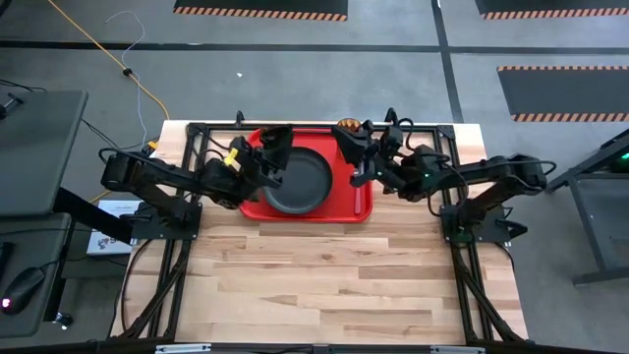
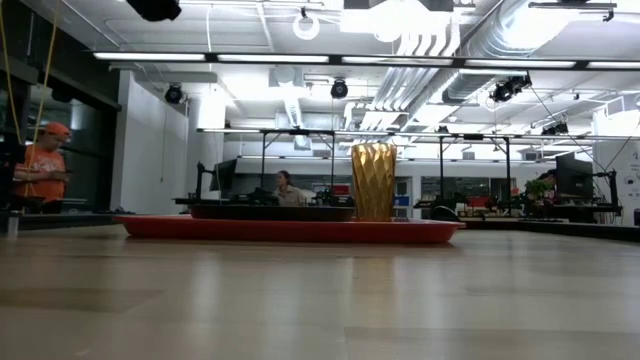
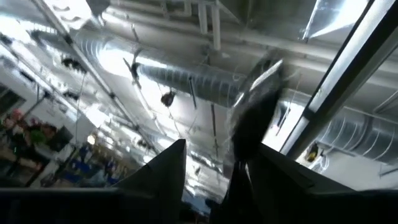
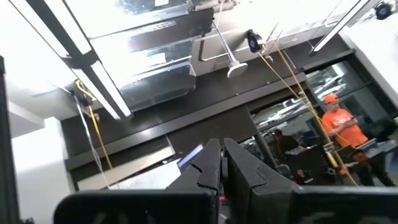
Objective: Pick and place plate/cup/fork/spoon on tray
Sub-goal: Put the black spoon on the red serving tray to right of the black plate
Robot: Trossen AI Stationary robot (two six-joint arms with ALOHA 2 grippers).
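The red tray [image 1: 366, 157] lies at the table's far middle with the black plate [image 1: 300, 185] on it. A slim pale thing, seemingly the fork [image 1: 357, 197], lies on the tray right of the plate. The amber cup [image 1: 346, 125] stands at the tray's far right corner; whether inside the rim I cannot tell. It also shows in the low view [image 2: 373, 180]. My left gripper [image 1: 275, 147] hovers over the plate's far left, tipped up toward the ceiling, with a dark blurred spoon [image 3: 255, 112] between its fingers. My right gripper [image 1: 349, 147] is shut, tipped up, beside the cup. My left gripper has the dark spoon's handle [image 3: 239, 168] between its two fingers, close against one finger [image 3: 273, 177]. The spoon sticks out past the fingertips, its bowl end [image 3: 267, 71] farthest out, lifted clear of the tray. The place of contact is blurred.
Black frame rails [image 1: 432, 133] run along the table's far edge and sides. Bare wood [image 1: 314, 285] fills the table's near half. People [image 2: 45, 165] show in the room beyond the table.
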